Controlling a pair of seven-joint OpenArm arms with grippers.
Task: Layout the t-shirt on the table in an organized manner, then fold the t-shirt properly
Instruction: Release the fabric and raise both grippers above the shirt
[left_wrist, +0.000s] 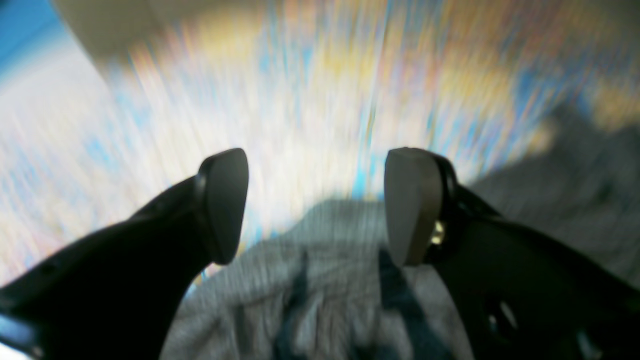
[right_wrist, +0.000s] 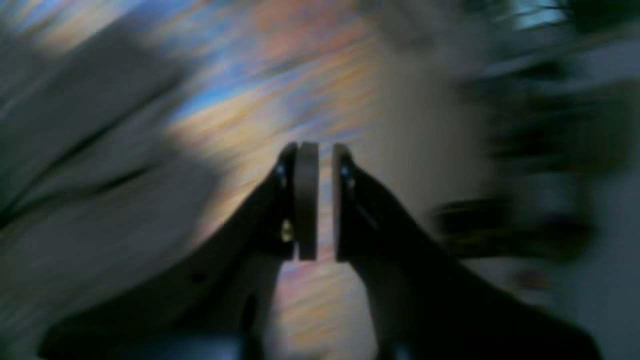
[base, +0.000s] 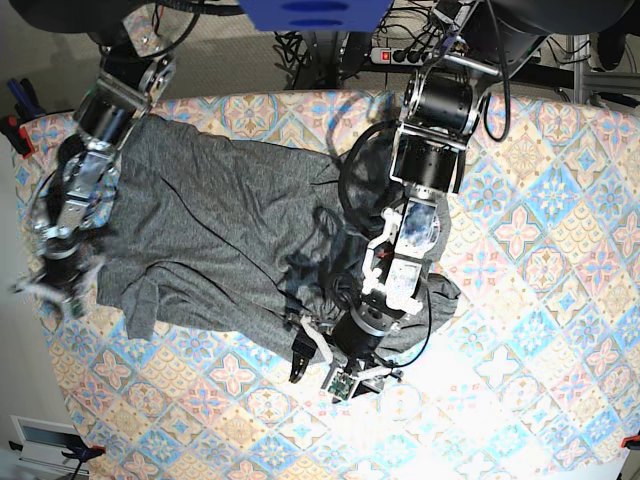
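The t-shirt (base: 210, 230), dark heathered grey, lies rumpled and partly spread across the patterned table (base: 540, 300), creased toward the middle. The left gripper (left_wrist: 316, 205) hovers over its fabric, jaws wide apart and empty. The right gripper (right_wrist: 320, 200), nearly closed, holds nothing.

The dark-grey t-shirt (base: 210, 235) lies spread — rumpled, creased — across the pastel-tiled table (base: 560, 250).

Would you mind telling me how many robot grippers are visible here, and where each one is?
2. The left gripper, jaws open, hangs over the t-shirt's near edge at mid-table. The right gripper, jaws nearly closed on nothing, hangs near the table's left edge by the shirt.
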